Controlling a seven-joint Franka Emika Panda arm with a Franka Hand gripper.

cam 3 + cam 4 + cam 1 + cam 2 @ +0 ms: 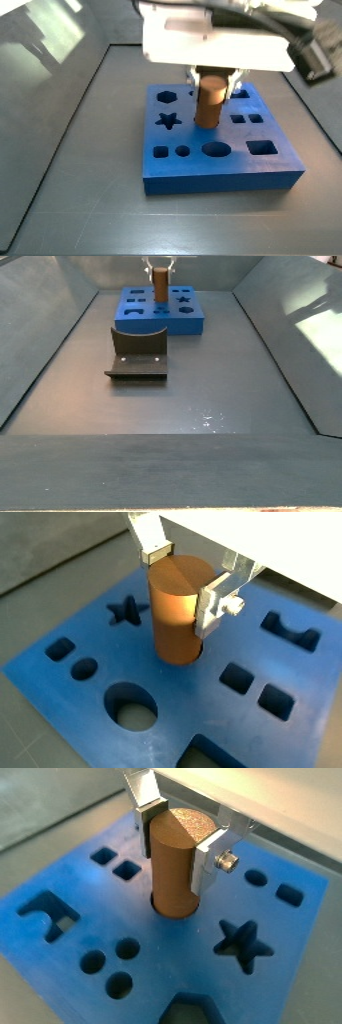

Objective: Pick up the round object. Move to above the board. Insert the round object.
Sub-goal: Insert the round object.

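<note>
Gripper [187,580] clamped on the round object [177,610] — upright; its base meets the board [80,697].

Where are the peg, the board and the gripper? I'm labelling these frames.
round object [177,612], a wrist view: middle of its side.
board [214,178], a side view: bare front edge of its top.
gripper [179,830], a wrist view: midway between its fingertips, shut on the peg.
</note>
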